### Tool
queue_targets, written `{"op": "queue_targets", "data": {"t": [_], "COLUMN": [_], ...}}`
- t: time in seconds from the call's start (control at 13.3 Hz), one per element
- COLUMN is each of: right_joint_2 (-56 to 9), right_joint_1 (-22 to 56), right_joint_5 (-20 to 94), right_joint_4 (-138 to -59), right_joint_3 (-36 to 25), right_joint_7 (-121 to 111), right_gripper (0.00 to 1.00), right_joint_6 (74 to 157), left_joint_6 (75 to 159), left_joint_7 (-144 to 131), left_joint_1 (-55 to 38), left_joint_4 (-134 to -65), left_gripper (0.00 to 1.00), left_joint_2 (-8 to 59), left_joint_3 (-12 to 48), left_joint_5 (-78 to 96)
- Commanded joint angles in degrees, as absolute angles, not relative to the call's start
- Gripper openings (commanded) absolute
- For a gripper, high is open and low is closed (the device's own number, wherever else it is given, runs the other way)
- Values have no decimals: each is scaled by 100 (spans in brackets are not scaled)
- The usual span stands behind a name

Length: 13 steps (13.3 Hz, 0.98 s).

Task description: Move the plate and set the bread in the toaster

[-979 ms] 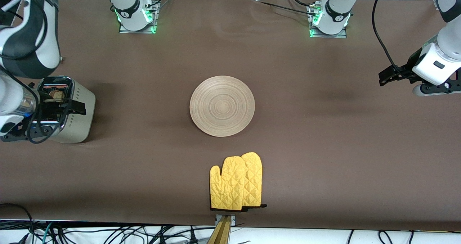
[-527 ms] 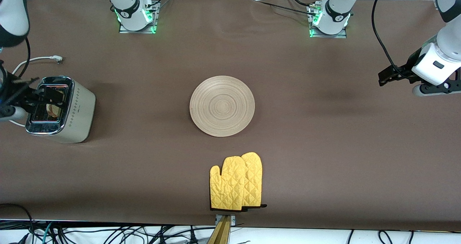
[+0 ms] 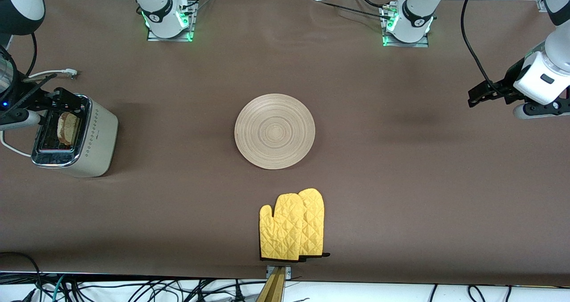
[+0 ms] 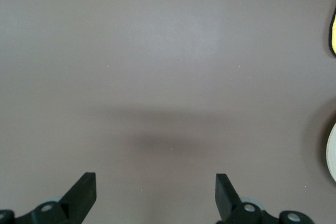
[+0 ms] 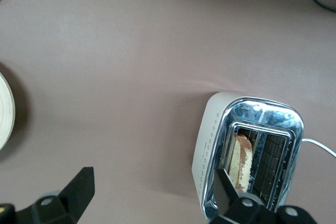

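Note:
The round beige plate (image 3: 274, 131) lies in the middle of the table; its rim also shows in the left wrist view (image 4: 332, 153) and in the right wrist view (image 5: 4, 111). The cream toaster (image 3: 95, 137) stands at the right arm's end of the table. The bread (image 3: 67, 127) stands in the toaster slot on the plate's side, seen too in the right wrist view (image 5: 241, 161) inside the toaster (image 5: 210, 145). My right gripper (image 3: 60, 95) is open and empty above the toaster's edge (image 5: 153, 187). My left gripper (image 3: 476, 96) is open and empty (image 4: 156, 192), waiting over bare table at the left arm's end.
A pair of yellow oven mitts (image 3: 291, 226) lies near the table's front edge, nearer the front camera than the plate; one tip shows in the left wrist view (image 4: 334, 32). The toaster's white cord (image 3: 44, 74) trails on the cloth beside the toaster.
My right gripper was already open and empty over the toaster; it has drawn up a little. The bread already stood in the slot. The left arm barely moved.

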State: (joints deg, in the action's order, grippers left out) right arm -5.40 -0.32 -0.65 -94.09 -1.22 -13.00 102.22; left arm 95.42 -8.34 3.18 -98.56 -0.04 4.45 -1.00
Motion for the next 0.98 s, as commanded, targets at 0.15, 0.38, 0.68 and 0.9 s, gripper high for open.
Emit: {"op": "queue_targets", "data": {"t": [0.15,0.38,0.68,0.9], "right_joint_2": [-562,-624,-659,-703], "right_joint_1": [-184,-193,-185,-185], "right_joint_5": [-150,-167,-132,-158], "right_joint_4": [-9449,-9361,-9352,-9308], "right_joint_3": [-35,-35,-35,-35], "right_joint_7": [-1371,-1354,-1275,-484], "right_gripper": [100,100,100,100], "right_joint_6": [10283,10266,10274,10266], "left_joint_6": [9492,9448,9466,9466], "left_joint_7": [-844,-853,-861,-861], "left_joint_1": [386,404,387,326], "left_joint_4": [-9598,-9589,-9589,-9589], "left_gripper": [100,100,100,100], "left_joint_2": [61,44,79,88], "left_joint_3": [598,510,536,554], "left_joint_5": [114,210,193,176]}}
